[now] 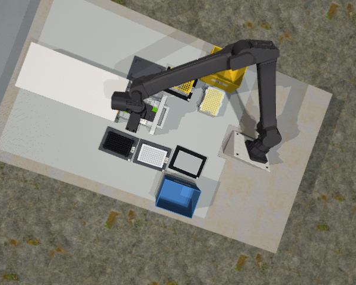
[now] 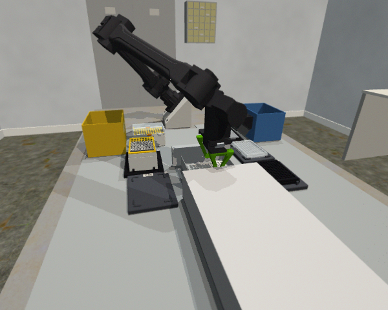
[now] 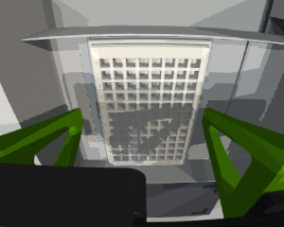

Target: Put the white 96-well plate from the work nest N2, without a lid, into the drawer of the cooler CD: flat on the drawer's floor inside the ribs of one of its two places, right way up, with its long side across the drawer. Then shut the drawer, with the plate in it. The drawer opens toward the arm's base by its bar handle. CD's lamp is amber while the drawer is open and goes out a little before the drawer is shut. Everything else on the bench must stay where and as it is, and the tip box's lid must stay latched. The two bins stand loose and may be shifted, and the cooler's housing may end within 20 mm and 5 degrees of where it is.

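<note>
A black six-joint arm (image 1: 202, 66) reaches from its pale base plate (image 1: 233, 138), near the worktop's (image 1: 80, 37) right edge in the top view, toward the middle. Its end effector (image 2: 215, 159) has two bright green fingers of open triangular frame shape. They stand spread wide apart with nothing between them, pointing down over the open drawer (image 1: 159, 114) of the cooler (image 1: 64, 79).

The cooler is a long, smooth, off-white box running toward the worktop's left edge. The drawer has pale grey walls and a straight bar handle on the side facing the arm's base.

In the wrist view a white plate (image 3: 149, 110) lies flat on the drawer floor, right way up, directly under the fingers. It is a rectangular grid of small square wells, partly shaded by the end effector. Whether it sits inside the ribs cannot be told.

Along the lower edge in the top view sit a black well plate (image 1: 119, 143) and another white gridded plate (image 1: 152, 155), each on a dark grey nest, then a black frame (image 1: 187, 161) around a plain grey panel, and a glossy blue bin (image 1: 177, 196). Near the upper edge stand a yellow bin (image 1: 225, 80) and two yellow gridded tip boxes (image 1: 212, 100). A small label on one tip box stand is too small to read.
</note>
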### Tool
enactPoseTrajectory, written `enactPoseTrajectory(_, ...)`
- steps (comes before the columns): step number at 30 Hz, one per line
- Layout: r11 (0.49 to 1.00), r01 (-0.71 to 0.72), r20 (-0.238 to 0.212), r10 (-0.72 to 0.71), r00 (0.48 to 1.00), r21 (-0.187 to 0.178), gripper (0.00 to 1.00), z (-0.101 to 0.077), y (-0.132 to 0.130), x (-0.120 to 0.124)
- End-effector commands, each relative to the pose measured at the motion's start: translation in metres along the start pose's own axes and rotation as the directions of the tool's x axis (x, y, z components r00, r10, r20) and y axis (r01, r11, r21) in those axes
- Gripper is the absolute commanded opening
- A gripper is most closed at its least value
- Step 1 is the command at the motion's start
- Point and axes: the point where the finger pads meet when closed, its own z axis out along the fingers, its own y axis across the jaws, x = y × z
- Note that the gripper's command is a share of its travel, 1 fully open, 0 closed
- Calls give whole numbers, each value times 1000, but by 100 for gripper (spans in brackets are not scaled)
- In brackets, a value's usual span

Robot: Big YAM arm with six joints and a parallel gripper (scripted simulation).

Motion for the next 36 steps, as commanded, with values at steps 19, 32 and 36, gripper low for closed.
enactPoseTrajectory(19,997,-44,16,43,999,57,100,-58,-20,9)
enactPoseTrajectory(32,997,-55,17,54,998,46,100,-66,-19,16)
enactPoseTrajectory(36,997,-47,18,46,999,54,100,-76,-19,11)
